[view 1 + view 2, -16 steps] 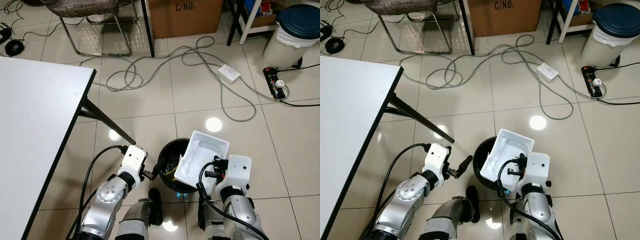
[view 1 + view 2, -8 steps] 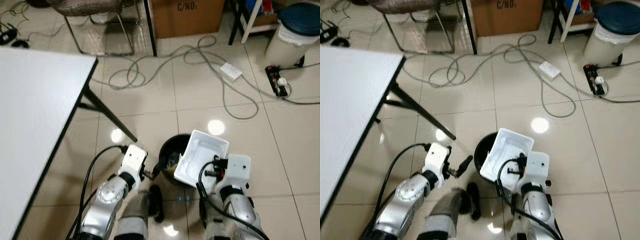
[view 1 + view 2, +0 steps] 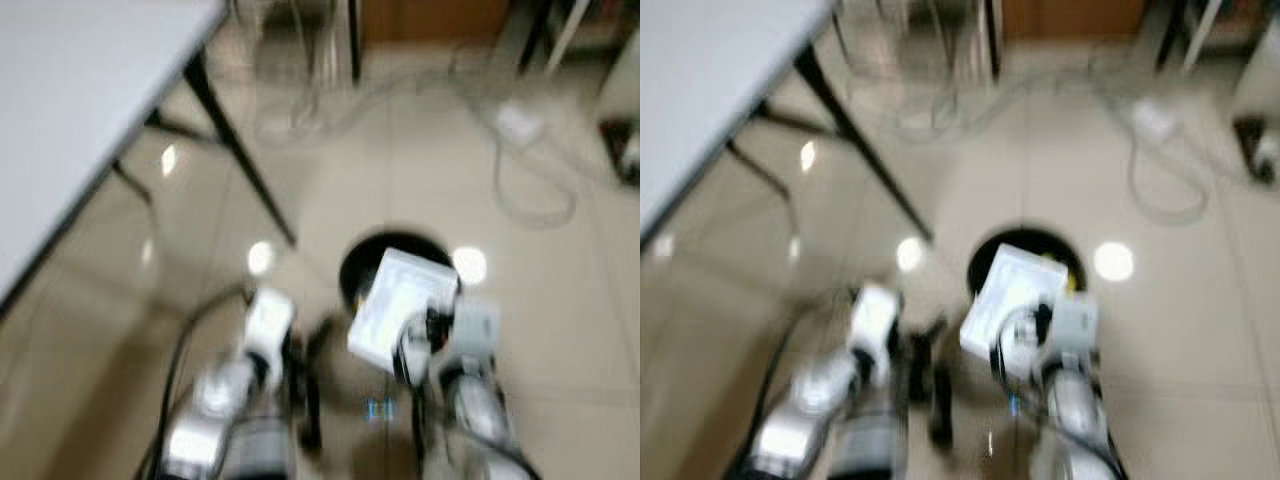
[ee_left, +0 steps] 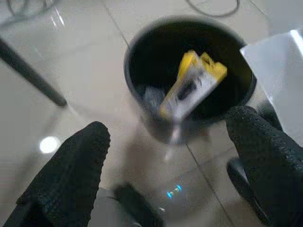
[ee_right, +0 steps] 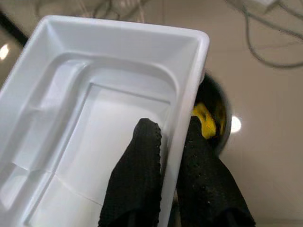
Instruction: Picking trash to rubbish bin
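Two head pictures are showing you the same blurry scene. You are looking down at a shiny tiled floor point(image 3: 300, 200). A round black bin point(image 3: 395, 262) is sitting on it, close in front of the robot. The right gripper point(image 3: 425, 325) is holding a white plastic tray point(image 3: 400, 305) just over the near edge of the bin. The tray is tilting, with its far end up. The left gripper point(image 3: 318, 340) is hanging low beside the bin, to its left. A big white table point(image 3: 80, 110) with black legs is standing on the left side. Grey cables point(image 3: 520, 170) are lying on the floor farther away. The blur is hiding the small things.

Now you are looking along the left gripper. Its two black fingers point(image 4: 71, 175) are standing wide apart, with nothing between them. Past them, you are seeing straight into the black bin point(image 4: 142, 61). A yellow wrapper point(image 4: 191, 85) is leaning inside it, with some other bits of trash you cannot make out. A corner of the white tray point(image 4: 279, 66) is poking in beside one finger. One black table leg point(image 4: 31, 71) is crossing the floor near the bin.

Now you are looking along the right gripper. Its two black fingers point(image 5: 142, 175) are squeezing one side wall of the white tray point(image 5: 85, 113). One finger is pressing inside the tray and the other is pressing outside it. The open side of the tray is facing the camera. Behind the tray's edge, a part of the bin point(image 5: 218, 109) is peeking out, with the yellow wrapper point(image 5: 203, 118) in it. Grey cables point(image 5: 265, 42) are lying on the floor beyond.
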### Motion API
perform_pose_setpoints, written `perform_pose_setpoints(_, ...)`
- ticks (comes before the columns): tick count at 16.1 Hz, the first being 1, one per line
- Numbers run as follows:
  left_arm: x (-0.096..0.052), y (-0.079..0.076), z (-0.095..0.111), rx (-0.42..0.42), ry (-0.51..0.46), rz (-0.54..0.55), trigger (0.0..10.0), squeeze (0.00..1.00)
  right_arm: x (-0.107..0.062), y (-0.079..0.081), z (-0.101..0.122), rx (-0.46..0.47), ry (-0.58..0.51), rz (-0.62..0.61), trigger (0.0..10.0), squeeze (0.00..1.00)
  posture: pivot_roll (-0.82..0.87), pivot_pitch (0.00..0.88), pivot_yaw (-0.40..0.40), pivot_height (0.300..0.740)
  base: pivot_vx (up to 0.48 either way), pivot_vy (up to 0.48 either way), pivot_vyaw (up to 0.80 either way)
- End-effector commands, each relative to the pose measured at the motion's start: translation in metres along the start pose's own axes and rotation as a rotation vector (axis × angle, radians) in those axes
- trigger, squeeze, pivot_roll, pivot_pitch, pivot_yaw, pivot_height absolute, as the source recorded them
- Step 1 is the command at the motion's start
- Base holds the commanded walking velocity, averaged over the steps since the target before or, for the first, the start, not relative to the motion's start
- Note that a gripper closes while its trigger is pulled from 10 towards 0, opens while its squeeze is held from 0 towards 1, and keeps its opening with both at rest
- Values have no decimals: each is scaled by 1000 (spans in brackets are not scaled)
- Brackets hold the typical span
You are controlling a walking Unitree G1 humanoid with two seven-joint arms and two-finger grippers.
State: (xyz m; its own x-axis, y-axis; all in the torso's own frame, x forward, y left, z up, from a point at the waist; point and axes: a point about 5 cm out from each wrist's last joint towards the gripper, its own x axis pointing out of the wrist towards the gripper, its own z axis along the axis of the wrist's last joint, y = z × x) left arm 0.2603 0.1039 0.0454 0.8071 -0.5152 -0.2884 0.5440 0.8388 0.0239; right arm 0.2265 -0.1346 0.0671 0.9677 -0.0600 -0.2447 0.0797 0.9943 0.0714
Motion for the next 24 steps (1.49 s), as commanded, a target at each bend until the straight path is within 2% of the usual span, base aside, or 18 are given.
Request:
perform_pose_setpoints(1, -4, 4, -3, 14, 15, 4, 10000, 0, -5, 4, -9, 26, 35, 1, 10000, 0, -52, 380, 180, 562, 0, 0, 0)
perform_pose_setpoints(11, -8, -12, 0, 47, -3, -84, 10000, 0, -6, 2, -10, 47, 34, -23, 10000, 0, -52, 388, 187, 562, 0, 0, 0)
perform_pose_setpoints(18, -10, -16, 1, 49, -1, -115, 10000, 0, -8, 1, -11, 53, 34, -36, 10000, 0, -44, 405, 200, 562, 0, 0, 0)
perform_pose_setpoints(21, -8, -18, 7, 56, -13, -135, 10000, 0, -11, -4, -12, 42, 30, -82, 10000, 0, -38, 434, 219, 562, 0, 0, 0)
perform_pose_setpoints(24, 4, -21, 17, 61, -35, -163, 10000, 0, -14, -13, -11, 40, 21, -140, 10000, 0, -46, 452, 232, 562, 0, 0, 0)
